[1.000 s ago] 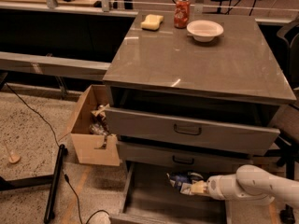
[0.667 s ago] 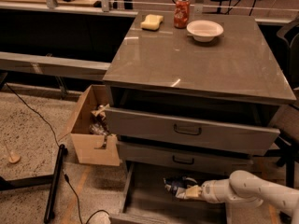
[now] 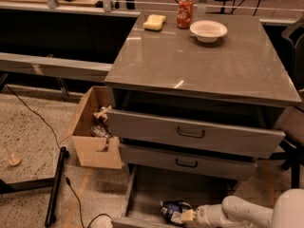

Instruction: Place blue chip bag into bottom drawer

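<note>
Now your gripper (image 3: pixel 186 216) is low inside the open bottom drawer (image 3: pixel 156 186), near its front edge. It touches the blue chip bag (image 3: pixel 172 210), which sits low at the front of the drawer. You cannot tell whether the gripper pinches the bag or only touches it.

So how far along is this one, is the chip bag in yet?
Done: the wide grey metal bottom drawer stands pulled out. Now: the crumpled dark blue foil chip bag sits low over the drawer's front floor, with the gripper at its right edge. Left: leaving the bag there and pulling the arm clear.
</note>
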